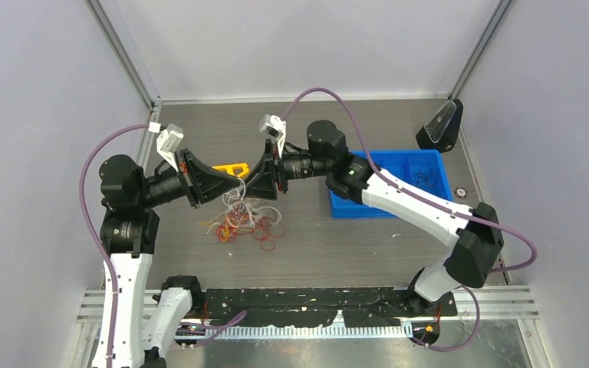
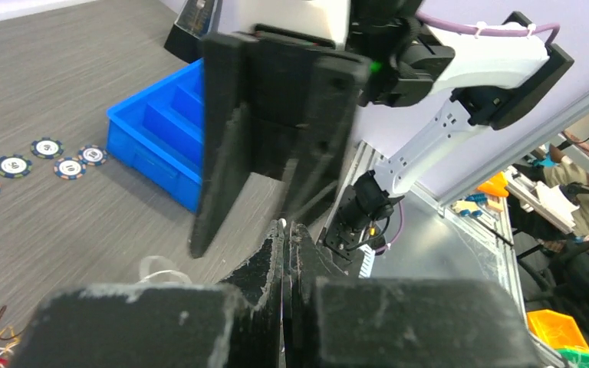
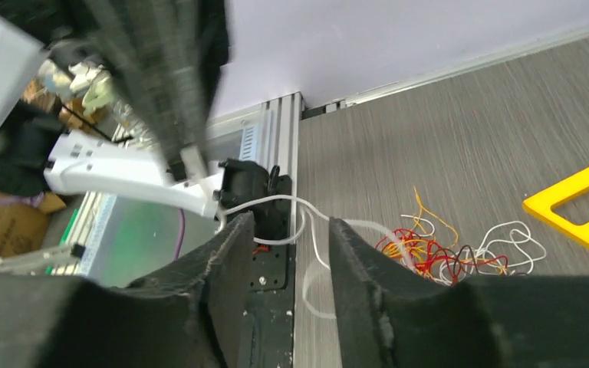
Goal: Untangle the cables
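Left gripper [image 2: 286,230]: fingers pressed fully together. Whether a strand is caught between them cannot be made out.
Right gripper [image 3: 284,230]: fingers parted to a moderate gap and clamped on nothing. A white wire [image 3: 280,202] runs across the gap near the fingertips.
Gripper positions: in the top view the left gripper [image 1: 199,180] and right gripper [image 1: 264,175] face each other above the table [image 1: 368,253], tips close together.
Cables [image 1: 241,218]: a loose clump of red, orange and white strands lying on the table, directly below and slightly nearer than the two grippers. A few white strands rise from the clump towards the space between the tips.
Cables, right wrist view: the clump [image 3: 422,249] lies beyond the right-hand finger, next to a yellow plastic frame [image 3: 583,203].
Blue compartment bin [image 1: 399,180]: on the table under the right forearm, well apart from the clump.
Black wedge-shaped stand [image 1: 441,126]: far right corner.
Markings: five round chips [image 2: 14,165] lie near the bin; "10" reads on the nearest, the others are too small to tell.
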Motion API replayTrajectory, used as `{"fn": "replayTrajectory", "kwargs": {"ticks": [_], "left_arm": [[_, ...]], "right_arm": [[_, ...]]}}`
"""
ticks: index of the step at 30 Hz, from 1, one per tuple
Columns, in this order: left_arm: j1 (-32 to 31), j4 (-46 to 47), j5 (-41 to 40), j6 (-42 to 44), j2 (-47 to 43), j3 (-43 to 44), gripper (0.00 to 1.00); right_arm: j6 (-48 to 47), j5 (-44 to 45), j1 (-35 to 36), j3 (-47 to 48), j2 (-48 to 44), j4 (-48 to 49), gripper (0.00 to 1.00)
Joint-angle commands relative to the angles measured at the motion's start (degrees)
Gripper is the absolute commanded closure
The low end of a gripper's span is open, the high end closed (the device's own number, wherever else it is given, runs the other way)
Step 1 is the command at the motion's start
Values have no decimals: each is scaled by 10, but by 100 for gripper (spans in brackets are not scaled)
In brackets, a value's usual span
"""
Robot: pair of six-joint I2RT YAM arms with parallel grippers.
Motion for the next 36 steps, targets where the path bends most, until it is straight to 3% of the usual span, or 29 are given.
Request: {"fn": "replayTrajectory", "kwargs": {"ticks": [1, 6, 10, 13, 17, 21, 28, 31, 32, 34, 36], "left_arm": [[-6, 47, -1, -29, 29, 12, 100], [-6, 72, -3, -53, 50, 10, 100], [-39, 92, 2, -71, 52, -4, 100], [-67, 98, 9, -78, 51, -6, 100], [-78, 99, 17, -81, 54, -2, 100], [-78, 110, 5, -86, 68, 13, 100], [-79, 161, 1, -132, 81, 28, 100], [-79, 163, -1, -131, 78, 29, 100], [-78, 153, -6, -123, 78, 34, 88], [-75, 115, -15, -88, 80, 58, 46], [-67, 59, -37, -33, 84, 95, 32]], "right_arm": [[-20, -43, 3, -16, -80, 47, 50], [-16, -46, 3, -51, -110, 68, 44], [-8, -34, 3, -55, -103, 77, 32], [-21, 19, 3, -49, -89, 56, 25], [-47, 57, 3, -49, -74, 42, 23], [-35, 52, 9, -49, -66, 64, 37], [-30, 88, 10, -46, -82, 68, 86], [-32, 94, 0, -53, -104, 53, 94], [-35, 93, -6, -54, -116, 47, 94], [-40, 89, -19, -54, -140, 20, 95], [-46, 85, -42, -51, -168, -13, 95]]}}
